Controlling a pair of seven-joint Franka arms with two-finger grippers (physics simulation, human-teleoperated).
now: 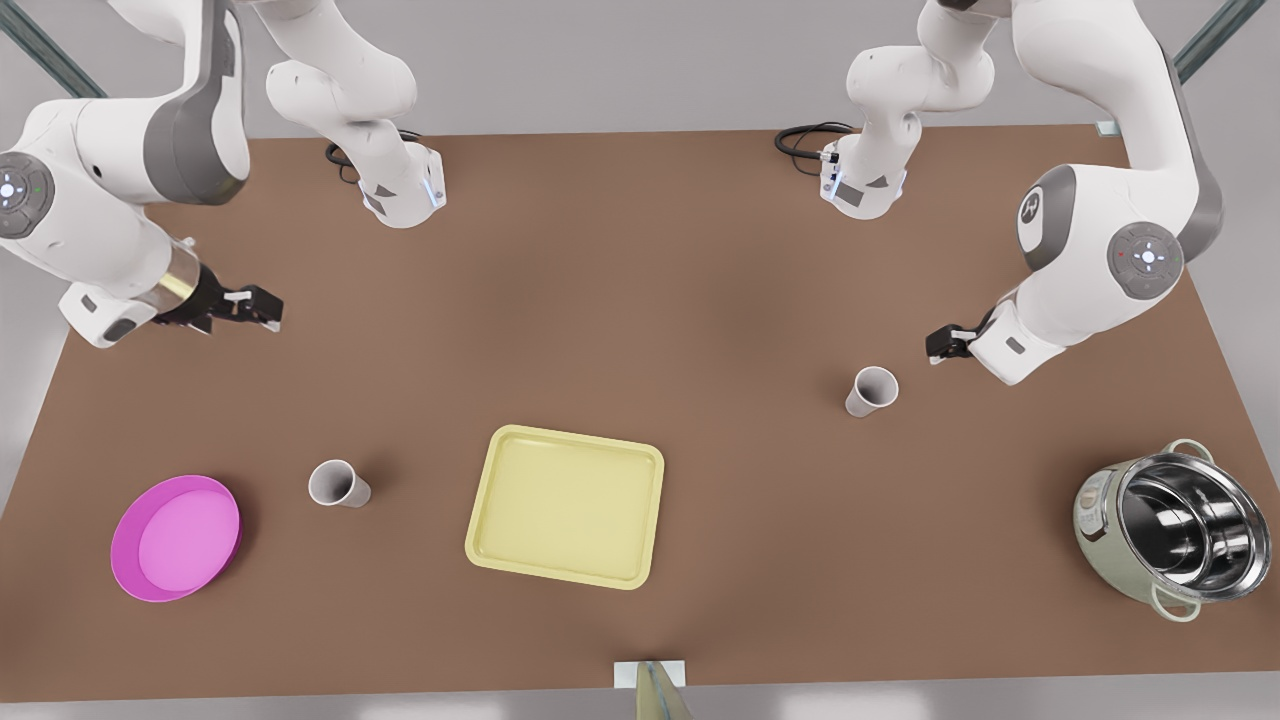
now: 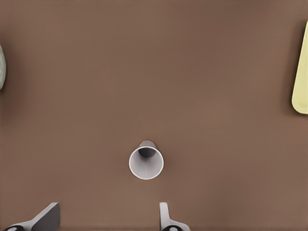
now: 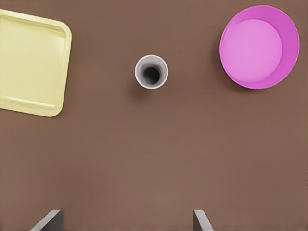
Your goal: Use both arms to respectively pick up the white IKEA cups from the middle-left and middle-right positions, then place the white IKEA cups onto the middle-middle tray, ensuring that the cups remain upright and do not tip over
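Nearest the front camera, the pale yellow tray [image 1: 566, 506] lies flat and bare on the brown table [image 1: 640, 300], with the pink dish [image 1: 176, 536] toward the front view's left and the steel pot [image 1: 1175, 533] at the front view's right.

Between dish and tray stands 1 white cup [image 1: 338, 484], upright, well apart from the right gripper [image 1: 243, 306], which hangs farther back above the table at the front view's left. In the right wrist view this cup [image 3: 151, 71] sits between tray [image 3: 32, 65] and dish [image 3: 258, 46], far ahead of the spread fingertips [image 3: 48, 221].

Farther back, the 2nd cup [image 1: 871, 390] stands upright near the left gripper [image 1: 944, 344], not touching it. In the left wrist view this cup [image 2: 146, 161] lies just ahead of the parted fingers [image 2: 165, 216].
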